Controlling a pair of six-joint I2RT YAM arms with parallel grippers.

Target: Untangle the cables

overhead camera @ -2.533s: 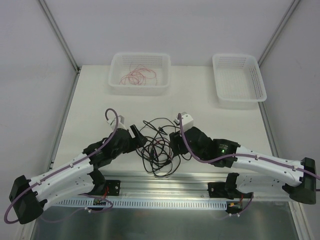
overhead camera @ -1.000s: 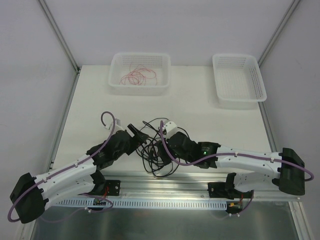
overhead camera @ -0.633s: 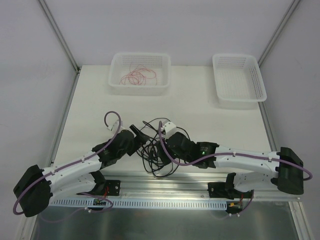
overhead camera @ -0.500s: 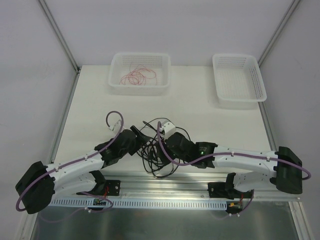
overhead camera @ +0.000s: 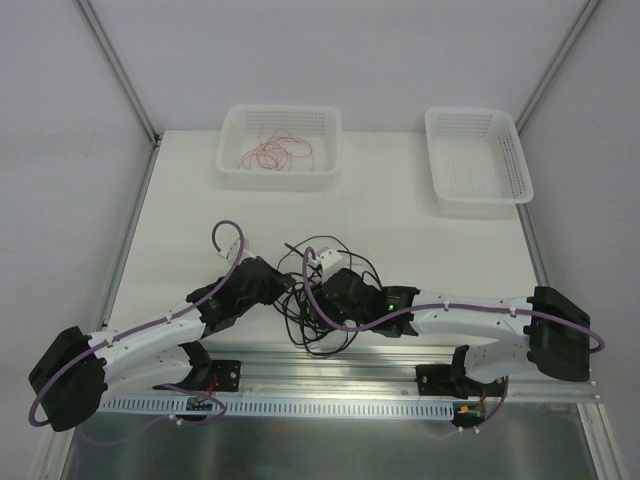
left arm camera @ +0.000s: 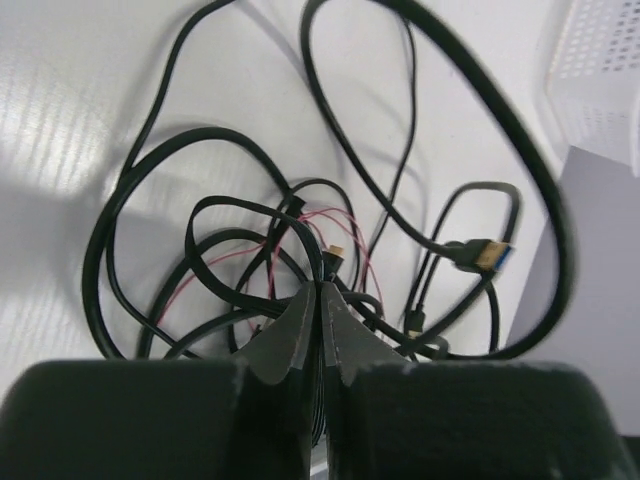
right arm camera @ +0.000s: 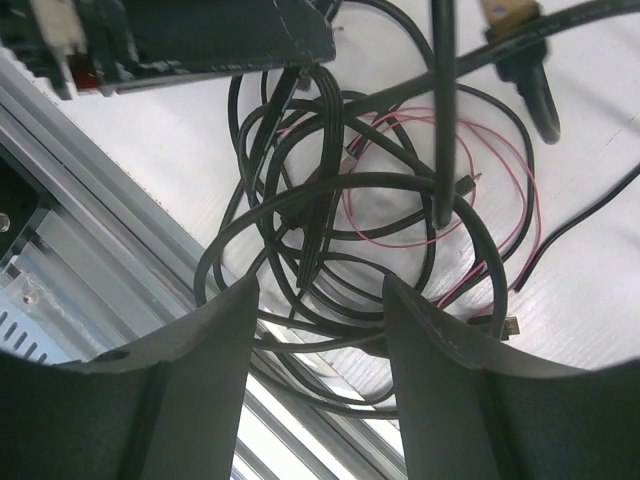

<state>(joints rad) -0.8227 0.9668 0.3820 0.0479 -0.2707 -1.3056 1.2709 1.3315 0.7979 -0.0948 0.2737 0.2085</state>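
While our left gripper [left arm camera: 321, 291] is pressing its fingers together among tangled thin black and pink cables [left arm camera: 290, 205], our right gripper [right arm camera: 318, 285] is hovering spread above.

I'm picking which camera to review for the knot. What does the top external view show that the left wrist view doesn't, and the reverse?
Only the top external view: the left arm and right arm whole, and a coiled red-pink wire lying in the left basket. Only the left wrist view: the left hand shut at the knot, a fine red-pink strand threaded among the black loops, and a gold-tipped plug. Both: the black cables tangled on the white table; the wrist view also catches a corner of a white basket.
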